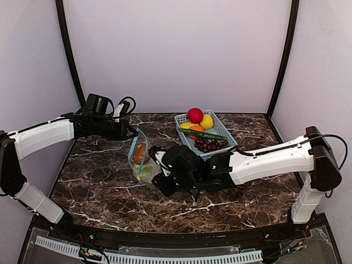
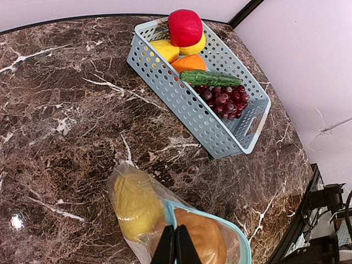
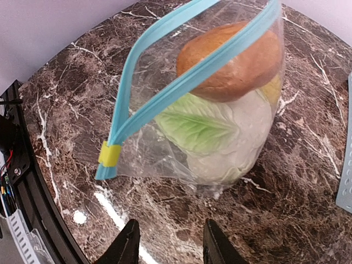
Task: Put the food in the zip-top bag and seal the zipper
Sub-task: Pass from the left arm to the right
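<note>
Marble, dark brown with white veins, makes the table (image 1: 99, 181) under both arms. Well ahead of the left gripper (image 2: 176, 228) and off to its right stands the light-blue lattice basket (image 2: 187, 107), holding a red ball-like fruit (image 2: 185, 26), dark grapes (image 2: 223, 99) and a few other toy pieces.

Directly under that gripper hangs the zip-top bag (image 3: 165, 148), held up by its mouth with its bottom on the table. The left gripper's fingers are pressed tight together on the bag's top edge. The right gripper (image 3: 171, 236) sits low, just short of the bag's near side. Its two fingers stand apart with only bare table between them, gripping nothing and not touching the plastic.

Inside the bag, straight ahead of the right gripper, lie a white cauliflower (image 3: 242, 137) with a green leaf (image 3: 192, 124), a round brown piece (image 3: 236, 66) above it, and a yellow piece (image 2: 135, 206) at the far side. The zipper (image 3: 209, 69) is unsealed: its two light-blue strips spread apart along the mouth and meet only at the end nearest the right gripper, where a small yellow slider (image 3: 110, 154) sits.
</note>
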`<state>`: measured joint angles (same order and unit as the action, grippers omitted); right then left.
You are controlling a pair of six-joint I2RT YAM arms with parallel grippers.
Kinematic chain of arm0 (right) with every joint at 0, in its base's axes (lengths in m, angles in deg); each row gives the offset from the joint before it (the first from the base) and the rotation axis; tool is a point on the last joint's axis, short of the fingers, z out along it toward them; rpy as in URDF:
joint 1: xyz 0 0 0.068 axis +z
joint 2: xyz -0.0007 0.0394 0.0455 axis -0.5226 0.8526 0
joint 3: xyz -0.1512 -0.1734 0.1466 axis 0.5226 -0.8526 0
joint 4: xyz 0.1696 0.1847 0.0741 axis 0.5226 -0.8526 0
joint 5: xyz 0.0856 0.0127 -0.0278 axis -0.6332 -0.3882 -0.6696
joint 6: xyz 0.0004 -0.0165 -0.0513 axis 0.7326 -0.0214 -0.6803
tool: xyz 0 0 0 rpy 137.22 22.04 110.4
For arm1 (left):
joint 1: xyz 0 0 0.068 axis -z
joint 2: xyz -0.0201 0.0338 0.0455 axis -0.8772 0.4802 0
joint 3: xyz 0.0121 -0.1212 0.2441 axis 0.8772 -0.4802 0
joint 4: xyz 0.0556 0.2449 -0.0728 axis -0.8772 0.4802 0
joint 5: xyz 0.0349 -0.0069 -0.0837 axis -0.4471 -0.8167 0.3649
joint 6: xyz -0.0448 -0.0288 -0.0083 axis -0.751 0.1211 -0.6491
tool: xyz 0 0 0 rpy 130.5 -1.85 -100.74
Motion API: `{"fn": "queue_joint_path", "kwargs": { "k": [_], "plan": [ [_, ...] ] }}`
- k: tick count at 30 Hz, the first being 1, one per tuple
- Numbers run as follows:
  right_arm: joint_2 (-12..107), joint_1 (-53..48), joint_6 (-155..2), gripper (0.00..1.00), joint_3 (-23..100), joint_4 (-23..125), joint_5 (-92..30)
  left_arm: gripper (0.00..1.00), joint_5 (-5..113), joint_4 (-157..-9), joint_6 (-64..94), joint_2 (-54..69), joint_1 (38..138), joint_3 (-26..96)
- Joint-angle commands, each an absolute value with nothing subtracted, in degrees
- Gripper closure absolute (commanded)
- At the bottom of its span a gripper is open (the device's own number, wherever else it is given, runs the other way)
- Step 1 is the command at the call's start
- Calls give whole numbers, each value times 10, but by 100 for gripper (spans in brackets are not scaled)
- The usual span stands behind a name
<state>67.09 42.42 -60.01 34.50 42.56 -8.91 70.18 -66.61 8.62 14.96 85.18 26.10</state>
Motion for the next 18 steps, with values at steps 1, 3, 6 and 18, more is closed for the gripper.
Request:
{"fn": "queue_joint_path", "kwargs": {
  "k": [1,3,6,18],
  "plan": [
    [713,451,-596,62,394,448,-46,99,699,-663,85,148,849,259],
    [728,463,-605,63,408,448,-38,99,699,-663,85,149,849,259],
    [750,475,-618,63,429,444,-30,99,699,-663,84,148,849,258],
    [810,480,-615,73,495,408,-5,99,701,-662,84,145,849,259]
  ]
}}
